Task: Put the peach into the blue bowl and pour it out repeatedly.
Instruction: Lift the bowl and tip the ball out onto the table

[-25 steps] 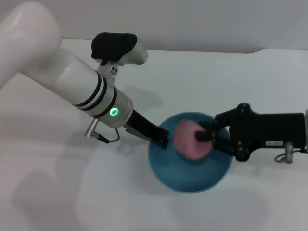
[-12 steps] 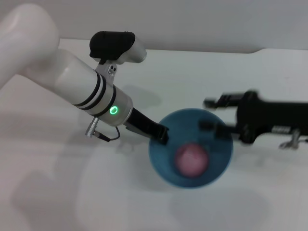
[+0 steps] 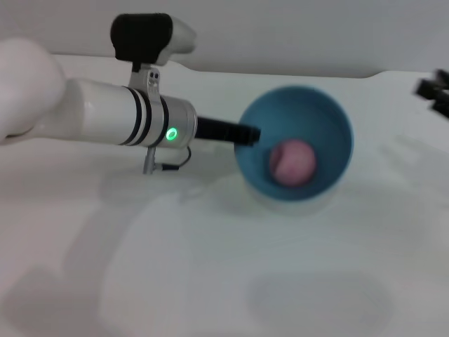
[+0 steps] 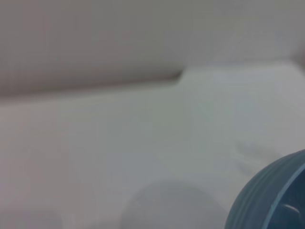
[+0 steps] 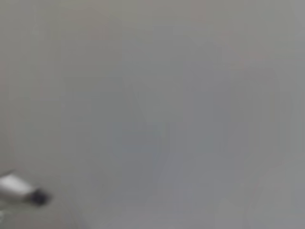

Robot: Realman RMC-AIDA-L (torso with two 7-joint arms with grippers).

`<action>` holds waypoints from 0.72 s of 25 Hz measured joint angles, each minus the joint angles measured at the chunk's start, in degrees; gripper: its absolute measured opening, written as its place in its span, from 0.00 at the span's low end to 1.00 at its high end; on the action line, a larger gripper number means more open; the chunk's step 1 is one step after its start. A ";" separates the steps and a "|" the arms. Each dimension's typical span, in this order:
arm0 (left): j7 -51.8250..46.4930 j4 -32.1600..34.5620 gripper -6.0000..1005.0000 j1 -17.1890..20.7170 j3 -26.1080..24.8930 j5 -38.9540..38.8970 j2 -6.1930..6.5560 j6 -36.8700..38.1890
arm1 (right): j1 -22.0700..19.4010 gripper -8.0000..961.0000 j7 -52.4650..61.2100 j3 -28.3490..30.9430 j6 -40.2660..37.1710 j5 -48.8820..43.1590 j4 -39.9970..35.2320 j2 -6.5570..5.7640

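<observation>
The blue bowl hangs above the white table, tipped so its opening faces the head camera. The pink peach lies inside it against the lower wall. My left gripper is shut on the bowl's left rim, with the arm reaching in from the left. Only the dark tip of my right gripper shows at the far right edge, well apart from the bowl. In the left wrist view the ribbed outside of the bowl fills the corner; the peach is hidden there.
The white table spreads beneath the bowl, which casts a soft shadow on it. Its far edge meets a grey wall. The right wrist view holds only pale surface and a small grey-and-black part.
My right gripper let go of the peach, which dropped into the bowl, then drew away to the right. My left arm lifted the bowl up and back and tipped it.
</observation>
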 joint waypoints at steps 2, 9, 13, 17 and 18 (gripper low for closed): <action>5.98 0.26 0.01 1.42 1.82 -5.34 -0.11 -5.46 | -1.26 0.54 -0.05 3.95 0.60 0.03 0.93 -0.01; 18.93 0.52 0.01 3.77 22.19 -18.71 -0.20 -37.01 | -5.48 0.53 -5.03 13.49 -0.02 3.28 4.70 0.05; 18.96 0.18 0.01 2.88 38.95 -16.77 -0.20 -60.31 | -6.32 0.53 -6.11 15.60 -0.07 3.57 5.46 0.05; 18.51 -0.11 0.01 2.92 51.43 -9.82 -0.25 -77.57 | -6.41 0.52 -6.13 16.37 0.25 3.60 5.50 0.05; 18.55 -0.14 0.01 3.16 52.99 -7.49 -0.27 -79.22 | -6.39 0.52 -6.14 16.43 0.34 3.61 5.50 0.06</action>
